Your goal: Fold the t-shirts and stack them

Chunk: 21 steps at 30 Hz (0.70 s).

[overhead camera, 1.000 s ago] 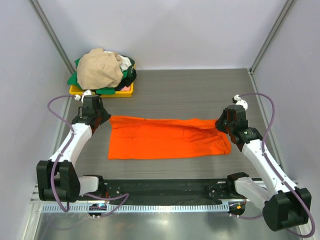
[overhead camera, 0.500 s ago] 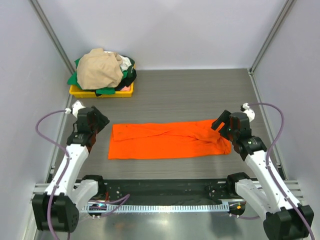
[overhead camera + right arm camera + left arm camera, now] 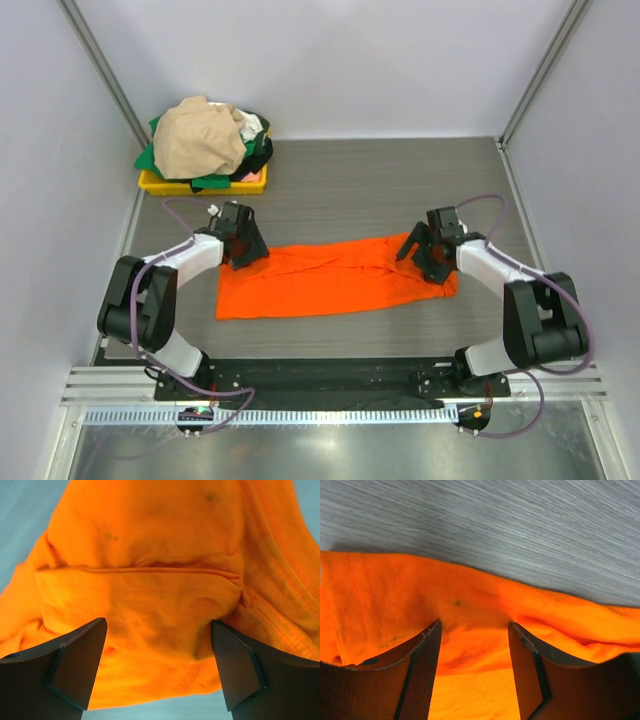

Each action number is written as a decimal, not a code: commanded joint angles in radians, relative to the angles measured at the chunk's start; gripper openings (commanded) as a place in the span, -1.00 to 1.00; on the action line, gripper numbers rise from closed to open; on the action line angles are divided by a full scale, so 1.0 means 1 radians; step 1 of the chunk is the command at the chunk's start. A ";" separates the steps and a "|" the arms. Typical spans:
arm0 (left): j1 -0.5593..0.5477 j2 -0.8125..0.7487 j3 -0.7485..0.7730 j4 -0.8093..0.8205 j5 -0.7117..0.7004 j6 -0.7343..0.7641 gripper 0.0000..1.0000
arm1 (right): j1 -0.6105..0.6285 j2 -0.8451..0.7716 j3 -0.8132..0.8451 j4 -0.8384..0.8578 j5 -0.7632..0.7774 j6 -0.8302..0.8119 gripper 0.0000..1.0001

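My left claw point(image 3: 248, 250) is down on the far-left corner of the orange t-shirt point(image 3: 330, 282), jaws apart, with cloth showing in the gap on the left wrist view point(image 3: 475, 630). My right claw point(image 3: 418, 255) is on the far-right end, jaws spread wide over a seamed fold point(image 3: 157, 625). The shirt lies flat as a long strip mid-table point(image 3: 350, 190), wrinkled along its far edge. The other t-shirts point(image 3: 200, 135) are heaped in the yellow bin point(image 3: 160, 183) at the far left, beige on top, with green, black and white beneath.
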 commanded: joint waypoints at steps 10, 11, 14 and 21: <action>-0.086 -0.082 -0.260 0.042 0.169 -0.157 0.11 | 0.000 0.825 0.916 -0.104 0.003 -0.076 0.79; -0.117 -0.132 -0.320 0.043 0.167 -0.189 0.11 | 0.001 0.886 1.020 -0.178 0.002 -0.093 0.78; -0.290 -0.243 -0.420 0.055 0.157 -0.381 0.12 | 0.015 1.177 1.475 -0.322 -0.040 -0.128 0.74; -0.870 -0.358 -0.369 0.101 0.074 -0.768 0.19 | 0.033 1.424 1.838 -0.145 -0.256 -0.099 0.72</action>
